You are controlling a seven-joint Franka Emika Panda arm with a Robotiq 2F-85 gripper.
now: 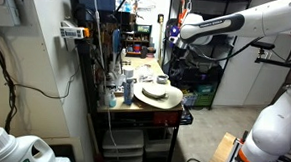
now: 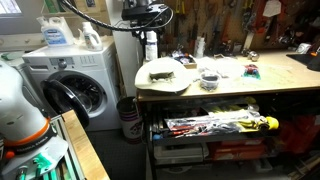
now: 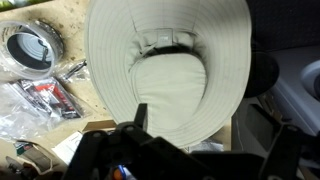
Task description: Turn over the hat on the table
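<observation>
Fabric rather than stiff straw is my guess for the wide-brimmed round hat, pale tan with a lighter crown (image 3: 170, 85). The brim shows faint stitched rings and a soft, slightly wavy edge, so it should be light, floppy and easy to crease, but not fragile. It lies crown-up with its outside showing and fills the middle of the wrist view. In an exterior view it sits at the left end of the long workbench with a light-brown wooden top (image 2: 250, 90), the brim apparently reaching a little past that end. A thin brim lying flat gives little to pinch from straight above. The overhanging rim looks the best hold, rather than the crown on top, which would probably dent under pressure. Held by one edge, the hat will likely sag, so the flip calls for a lift and a roll about that edge. The black Robotiq gripper (image 3: 212, 128) hangs above the hat at the bottom of the wrist view, its jaws spread wide, holding nothing and clear of the brim. Beside the hat, at the upper left of the wrist view, lie a round clear plastic tub (image 3: 30, 45) and a crinkled clear plastic bag (image 3: 45, 100), near enough for a swinging brim to brush. A white front-loading washing machine (image 2: 75, 80) stands beyond the table's end.
</observation>
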